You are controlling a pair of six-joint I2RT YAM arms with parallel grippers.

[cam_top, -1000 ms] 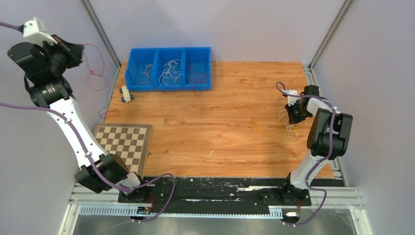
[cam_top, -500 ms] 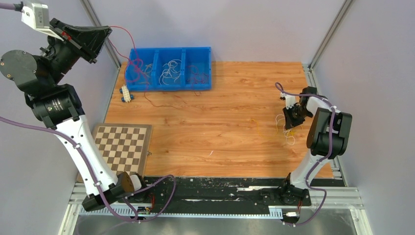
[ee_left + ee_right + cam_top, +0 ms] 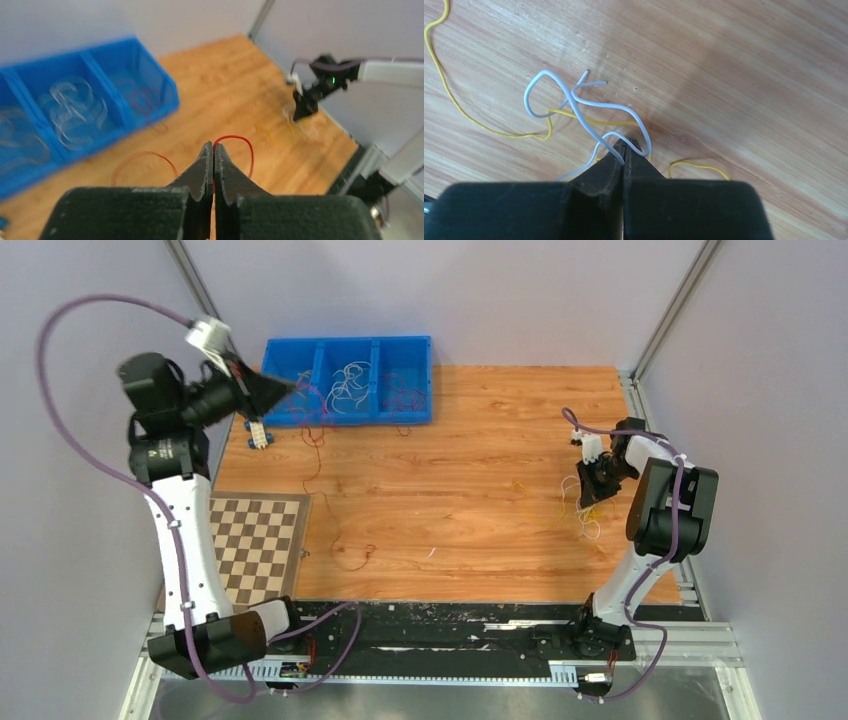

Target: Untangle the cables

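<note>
My left gripper point(image 3: 288, 388) hovers at the left end of the blue bin point(image 3: 360, 417), shut on a thin red cable point(image 3: 248, 150). That red cable point(image 3: 341, 543) trails down from it across the table toward the front edge. At the right side, my right gripper point(image 3: 587, 492) sits low over the wood, shut on a curly white cable point(image 3: 574, 97). A yellow cable point(image 3: 454, 107) lies under and beside the white one, crossing it at its loops. More cables lie sorted in the bin: tan left, white point(image 3: 348, 380) middle, red point(image 3: 405, 395) right.
A chessboard point(image 3: 255, 545) lies at the front left of the table. A small white and blue connector block point(image 3: 259, 432) sits just in front of the bin's left corner. A tiny white scrap point(image 3: 432, 553) rests near the front middle.
My left arm swung from high by the left wall down and right to the bin's left end, dragging the red cable out across the table. The right gripper shifted slightly with the white cable.
</note>
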